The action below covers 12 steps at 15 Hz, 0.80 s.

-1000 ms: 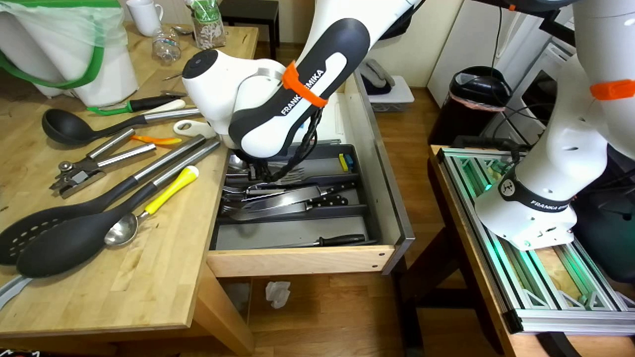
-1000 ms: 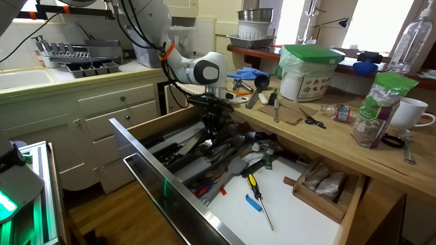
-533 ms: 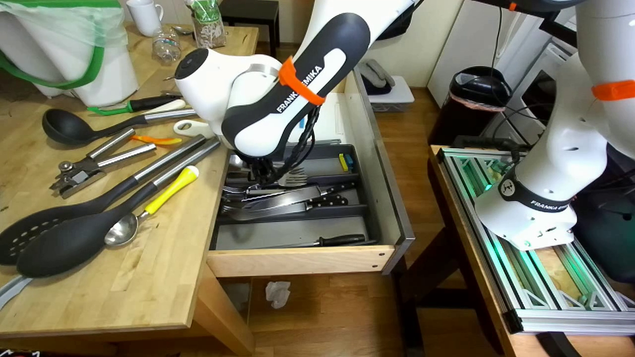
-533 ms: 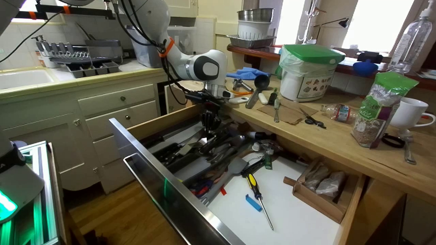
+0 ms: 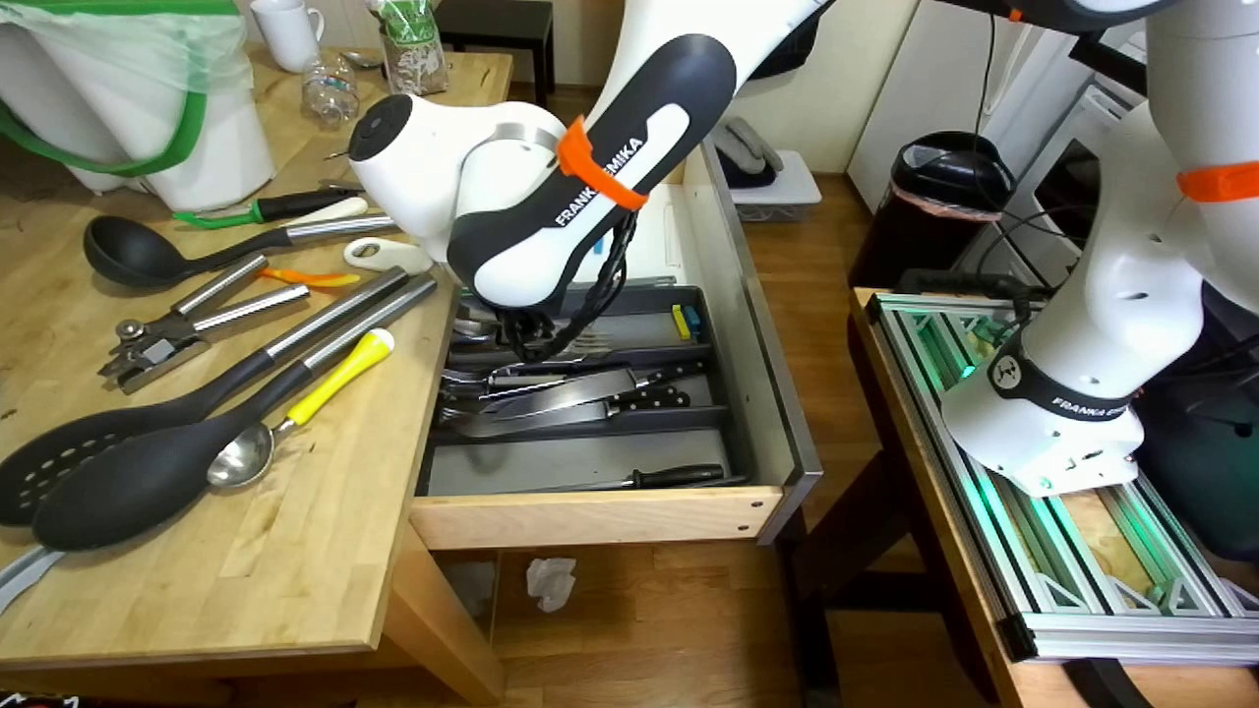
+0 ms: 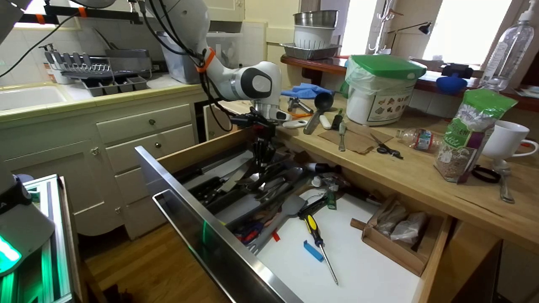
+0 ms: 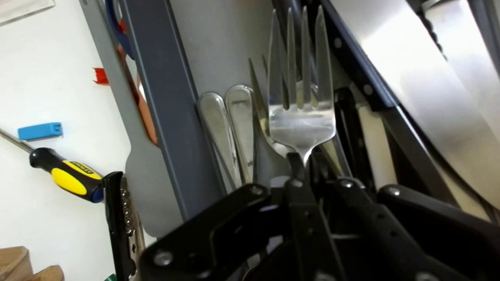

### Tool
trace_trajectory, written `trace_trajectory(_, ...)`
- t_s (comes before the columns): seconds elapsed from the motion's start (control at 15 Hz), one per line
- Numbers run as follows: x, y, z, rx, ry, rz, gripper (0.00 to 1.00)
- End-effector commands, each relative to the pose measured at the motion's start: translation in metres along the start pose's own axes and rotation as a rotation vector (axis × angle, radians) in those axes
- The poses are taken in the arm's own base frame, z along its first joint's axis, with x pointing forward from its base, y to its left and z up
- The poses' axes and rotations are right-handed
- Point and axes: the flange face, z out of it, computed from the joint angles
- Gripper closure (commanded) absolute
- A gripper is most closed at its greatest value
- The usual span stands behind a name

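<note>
Right now the gripper (image 7: 307, 166) pinches a four-tined steel fork (image 7: 302, 123) by its neck over the cutlery tray (image 5: 580, 459); whether it hangs free, I can't tell. In the wrist view its long axis runs straight ahead, tines toward twelve o'clock, steel handles (image 7: 240, 117) at ten, a broad knife blade (image 7: 422, 80) at two. The arm (image 5: 634, 123) arches over the drawer (image 5: 600, 517), gripper pointing down.

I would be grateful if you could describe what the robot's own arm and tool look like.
The arm has rounded, glossy white segments, a dark panel lettered FRANKA EMIKA, orange bands and a dark base collar with more lettering. Black cables run along it. The tool is black, built of slim jointed bars with silvery screw heads.
</note>
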Motion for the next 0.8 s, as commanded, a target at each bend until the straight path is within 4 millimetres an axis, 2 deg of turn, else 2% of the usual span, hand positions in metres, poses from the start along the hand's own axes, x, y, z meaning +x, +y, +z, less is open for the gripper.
trace_trajectory(0.0, 0.005, 0.002, 0.003, -0.059, 0.003, -0.018, 0.98)
trace_trajectory(0.73, 0.015, 0.002, 0.018, -0.021, -0.015, -0.126, 0.98)
